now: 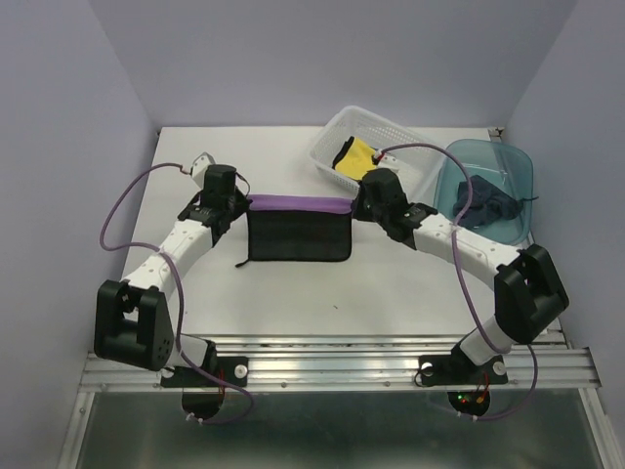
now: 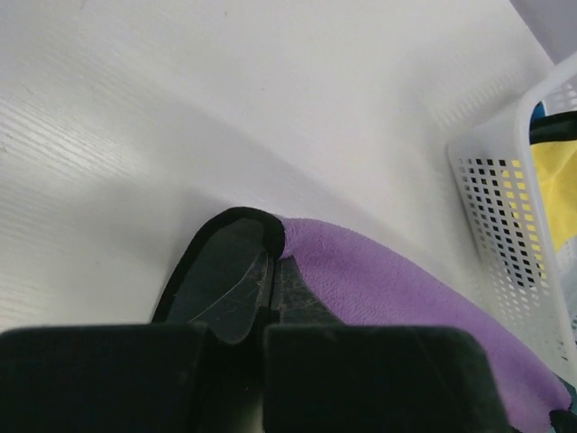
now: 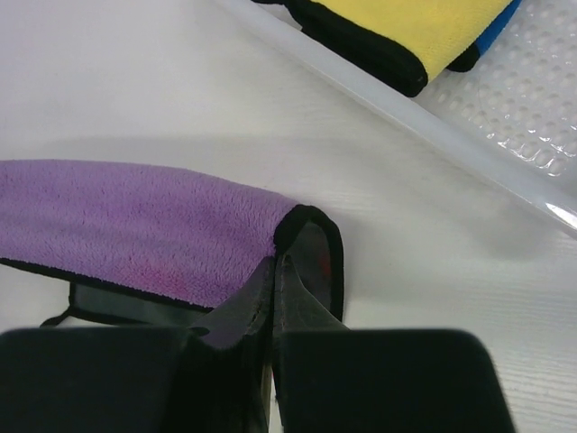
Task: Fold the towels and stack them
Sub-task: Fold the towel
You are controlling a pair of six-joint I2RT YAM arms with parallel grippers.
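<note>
A purple towel [image 1: 298,203] with black edging stretches between my two grippers at the table's middle, and its dark underside [image 1: 298,237] faces the top camera. My left gripper [image 1: 241,201] is shut on the towel's left corner [image 2: 388,289], the fingertips [image 2: 273,271] pinched on the black hem. The right gripper [image 1: 356,203] is shut on the right corner [image 3: 135,221], its tips [image 3: 275,271] also on the hem. A yellow towel [image 1: 356,156] [image 3: 406,27] lies in the basket over a bright blue one [image 3: 500,23]. A dark slate towel [image 1: 488,203] sits crumpled in the teal bin.
The white slotted basket [image 1: 391,132] [image 2: 491,207] stands at the back, just behind my right gripper. The translucent teal bin [image 1: 508,161] is at the far right edge. Grey walls close in the table on three sides.
</note>
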